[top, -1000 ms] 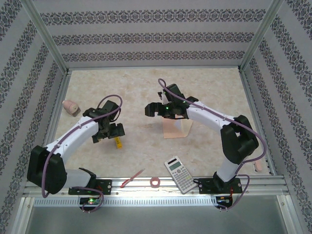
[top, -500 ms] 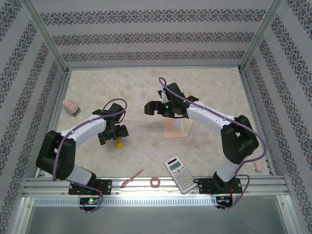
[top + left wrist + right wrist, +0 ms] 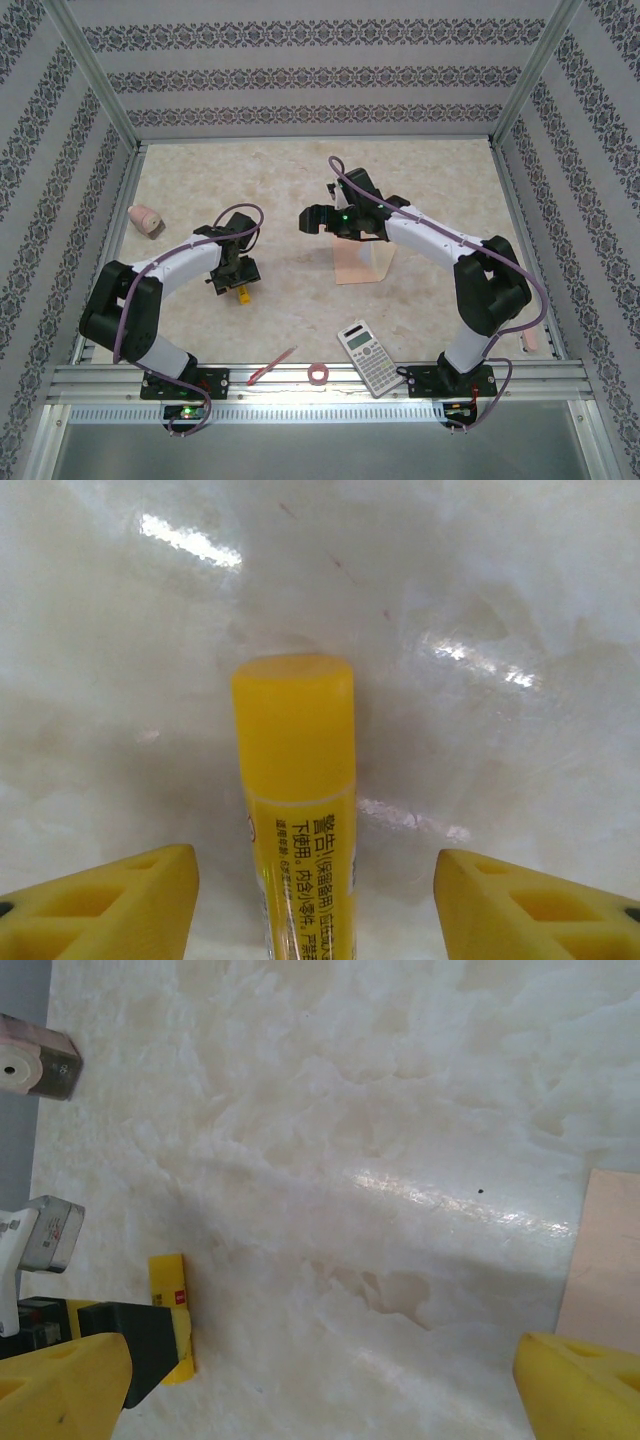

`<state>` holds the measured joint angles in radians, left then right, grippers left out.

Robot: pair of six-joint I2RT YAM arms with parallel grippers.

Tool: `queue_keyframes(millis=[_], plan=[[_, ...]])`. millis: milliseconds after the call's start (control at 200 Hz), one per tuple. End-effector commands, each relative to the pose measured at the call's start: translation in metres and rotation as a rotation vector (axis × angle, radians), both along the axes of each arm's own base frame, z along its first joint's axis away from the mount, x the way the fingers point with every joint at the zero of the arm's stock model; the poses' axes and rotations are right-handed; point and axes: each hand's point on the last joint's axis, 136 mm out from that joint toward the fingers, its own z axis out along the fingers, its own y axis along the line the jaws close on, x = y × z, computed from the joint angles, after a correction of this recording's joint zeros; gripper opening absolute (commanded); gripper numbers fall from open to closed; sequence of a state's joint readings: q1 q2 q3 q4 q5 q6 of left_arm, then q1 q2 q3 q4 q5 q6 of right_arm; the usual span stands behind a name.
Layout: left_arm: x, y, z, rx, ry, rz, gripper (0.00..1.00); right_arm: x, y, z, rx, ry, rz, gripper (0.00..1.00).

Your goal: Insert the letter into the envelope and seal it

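The envelope (image 3: 356,265), a peach paper rectangle with a paler part on its right, lies flat mid-table, partly under my right arm. Its edge (image 3: 606,1260) shows at the right of the right wrist view. The letter is hidden. My right gripper (image 3: 312,220) hovers open just left of the envelope, with nothing between its fingers (image 3: 60,1385). My left gripper (image 3: 233,278) is low over a yellow glue stick (image 3: 296,800) lying on the table. Its jaws are open astride the stick, with a gap on each side. The same glue stick (image 3: 241,294) pokes out below the gripper.
A calculator (image 3: 368,357), a pink tape roll (image 3: 319,374) and a red pen (image 3: 272,366) lie near the front rail. A pink block-like object (image 3: 146,220) sits at the left edge. Metal frame posts and patterned walls enclose the table.
My left gripper has lowered onto the glue stick and its jaws have narrowed around it, the left arm folding inward. The right arm has hardly moved.
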<state>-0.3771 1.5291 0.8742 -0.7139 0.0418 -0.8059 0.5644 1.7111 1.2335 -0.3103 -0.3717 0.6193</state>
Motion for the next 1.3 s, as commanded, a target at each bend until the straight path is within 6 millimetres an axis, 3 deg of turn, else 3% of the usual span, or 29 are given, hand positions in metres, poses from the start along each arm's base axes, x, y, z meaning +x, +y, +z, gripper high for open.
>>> queue_keyframes(millis=[0, 640, 1294], plan=[[0.000, 0.006, -0.005, 0.010, 0.004, 0.014, 0.60, 0.000, -0.005, -0.001, -0.005, 0.006, -0.005, 0.98], [0.003, 0.013, -0.012, 0.002, 0.037, -0.036, 0.50, -0.001, -0.009, -0.005, -0.012, 0.022, -0.012, 0.98], [0.000, 0.007, -0.018, -0.039, 0.037, -0.033, 0.41, -0.002, -0.011, -0.010, -0.019, 0.030, -0.020, 0.98]])
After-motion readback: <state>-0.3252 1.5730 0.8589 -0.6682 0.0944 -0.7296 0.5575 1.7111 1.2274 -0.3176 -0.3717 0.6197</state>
